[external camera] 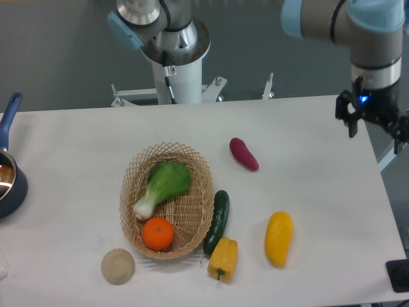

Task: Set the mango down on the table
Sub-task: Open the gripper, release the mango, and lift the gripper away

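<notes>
Nearest the front edge, the pepper (222, 258) lies with its stem toward the edge, and left of it sits a tan ball (117, 266). Just right of the pepper, apart from it, the mango (279, 238) lies on the bare table (319, 166), its long axis running near to far and leaning slightly right at the far end. It looks smooth and rounded, so likely slippery under hard fingers; I judge it moderately heavy and firm but easy to bruise, so a squeeze should be gentle. The best hold seems to be across the narrow width at its middle, fingers on the two long sides, where the flanks run nearly parallel; the tapered ends would tend to slide out. The cucumber (216, 221) leans against the basket (192, 211), which holds the orange (157, 233) and bok choy (163, 186). Farther back lies a purple sweet potato (244, 154), and a pot (9, 180) sits at the far left edge. The gripper (374, 119) hangs well apart from the mango, over the table's far right corner, holding nothing; its fingers seem spread, though that is hard to confirm. Since the mango lies on the table already, the task looks done.
</notes>
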Robot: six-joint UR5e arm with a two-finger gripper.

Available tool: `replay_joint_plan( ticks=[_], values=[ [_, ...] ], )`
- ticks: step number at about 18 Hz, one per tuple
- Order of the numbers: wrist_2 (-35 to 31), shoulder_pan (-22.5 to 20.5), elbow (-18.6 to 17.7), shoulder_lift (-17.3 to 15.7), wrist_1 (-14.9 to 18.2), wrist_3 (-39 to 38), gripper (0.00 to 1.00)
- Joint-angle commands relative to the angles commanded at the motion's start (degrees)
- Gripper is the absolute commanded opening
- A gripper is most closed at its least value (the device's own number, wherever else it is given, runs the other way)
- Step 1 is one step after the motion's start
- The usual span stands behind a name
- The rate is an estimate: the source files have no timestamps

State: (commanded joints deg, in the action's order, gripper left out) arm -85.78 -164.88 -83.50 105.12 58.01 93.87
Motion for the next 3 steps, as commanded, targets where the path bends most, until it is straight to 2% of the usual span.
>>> replay_joint_plan(
  ticks=[3],
  values=[
    [0.09, -0.17, 0.0, 0.0, -0.09, 0.0, 1.0]
  ],
)
